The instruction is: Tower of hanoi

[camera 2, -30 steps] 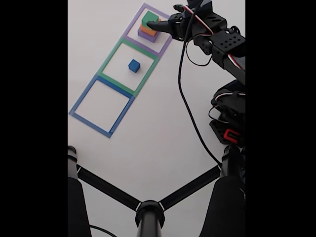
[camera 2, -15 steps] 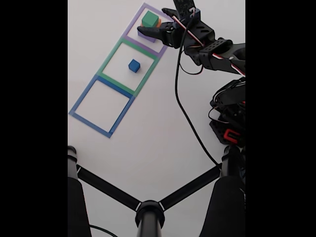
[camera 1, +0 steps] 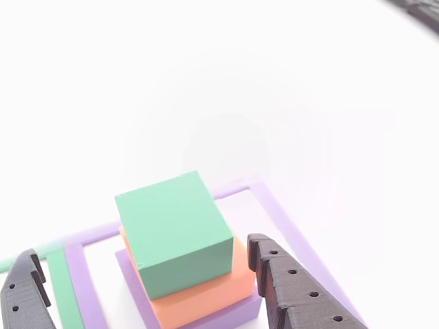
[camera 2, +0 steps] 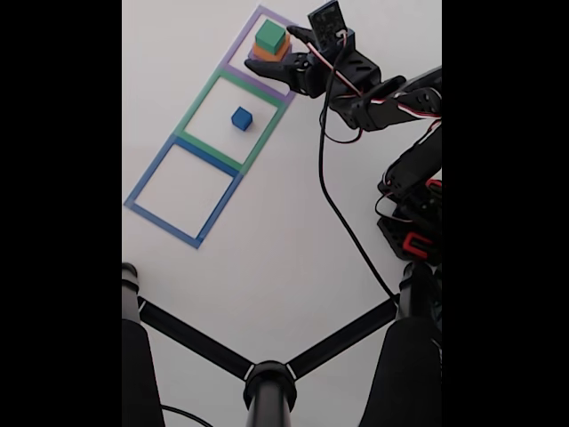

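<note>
The tower of hanoi stands mostly stacked inside the purple square outline. The green block sits on the orange block, which rests on the purple block. The small blue block lies alone in the green outline. My gripper is open. Its two black fingers stand on either side of the stack, level with the green and orange blocks, not touching them.
The blue outline at the left end of the row holds nothing. A black cable runs over the white table from the arm to its base. Black stand legs cross the bottom of the fixed view.
The arm has swung and dropped toward the stack. The open fingers, earlier to the right of the blocks, now straddle them. No block has moved.
</note>
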Action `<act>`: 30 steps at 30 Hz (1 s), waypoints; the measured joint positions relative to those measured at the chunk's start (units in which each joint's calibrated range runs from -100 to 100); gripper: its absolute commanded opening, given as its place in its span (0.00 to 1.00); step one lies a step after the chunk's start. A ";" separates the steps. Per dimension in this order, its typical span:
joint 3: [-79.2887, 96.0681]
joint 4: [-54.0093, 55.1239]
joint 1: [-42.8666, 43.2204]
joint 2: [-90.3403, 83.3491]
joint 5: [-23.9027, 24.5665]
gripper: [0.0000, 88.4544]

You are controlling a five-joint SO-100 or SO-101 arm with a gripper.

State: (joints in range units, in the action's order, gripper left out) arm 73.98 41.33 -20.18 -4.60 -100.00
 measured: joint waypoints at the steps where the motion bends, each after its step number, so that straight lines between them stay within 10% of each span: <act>1: 0.00 0.64 0.00 0.42 0.00 0.38; 30: -3.74 3.53 1.39 5.23 0.00 0.12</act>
State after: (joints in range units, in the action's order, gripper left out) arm 70.23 44.86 -18.79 0.63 -100.00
